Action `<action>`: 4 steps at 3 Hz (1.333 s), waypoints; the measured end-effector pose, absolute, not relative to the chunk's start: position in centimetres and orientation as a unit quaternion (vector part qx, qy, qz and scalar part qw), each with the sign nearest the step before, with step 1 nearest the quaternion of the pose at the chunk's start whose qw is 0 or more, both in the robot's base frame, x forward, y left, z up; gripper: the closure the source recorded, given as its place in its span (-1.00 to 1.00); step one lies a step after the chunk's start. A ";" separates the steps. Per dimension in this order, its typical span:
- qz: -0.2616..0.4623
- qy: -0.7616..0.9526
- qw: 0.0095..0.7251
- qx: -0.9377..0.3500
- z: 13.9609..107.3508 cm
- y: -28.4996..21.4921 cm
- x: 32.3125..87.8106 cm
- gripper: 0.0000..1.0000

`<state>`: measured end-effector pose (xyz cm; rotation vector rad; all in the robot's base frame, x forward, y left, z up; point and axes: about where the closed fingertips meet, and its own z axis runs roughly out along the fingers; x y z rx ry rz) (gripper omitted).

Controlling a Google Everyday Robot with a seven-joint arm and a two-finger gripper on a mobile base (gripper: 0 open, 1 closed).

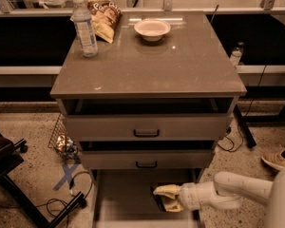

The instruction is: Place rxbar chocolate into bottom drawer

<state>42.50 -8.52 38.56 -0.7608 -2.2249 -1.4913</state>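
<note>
- Towering over the scene is the cabinet [147,70], its upper two drawers slightly open and the bottom drawer [123,196] pulled right out, with its front end cut off by the lower edge of the view.
- Reaching in from the right, the white arm [237,190] stretches low over the drawer's right side. Its base is out of shot.
- The gripper [169,198] hangs just above the drawer floor, yellow fingers clamped on something dark.
- That dark sliver looks to be the rxbar chocolate [158,202], mostly hidden by the fingers, lettering unreadable.
- This looks like the placing step, nearly done. Next call: lower a touch, spread the fingers, withdraw without snagging the bar.
</note>
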 end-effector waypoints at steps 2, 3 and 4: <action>-0.537 -0.744 0.231 -0.323 24.5 -5.0 43.3 0.96; -0.538 -0.743 0.232 -0.322 24.6 -4.8 43.0 0.52; -0.538 -0.743 0.234 -0.322 24.6 -4.6 42.9 0.05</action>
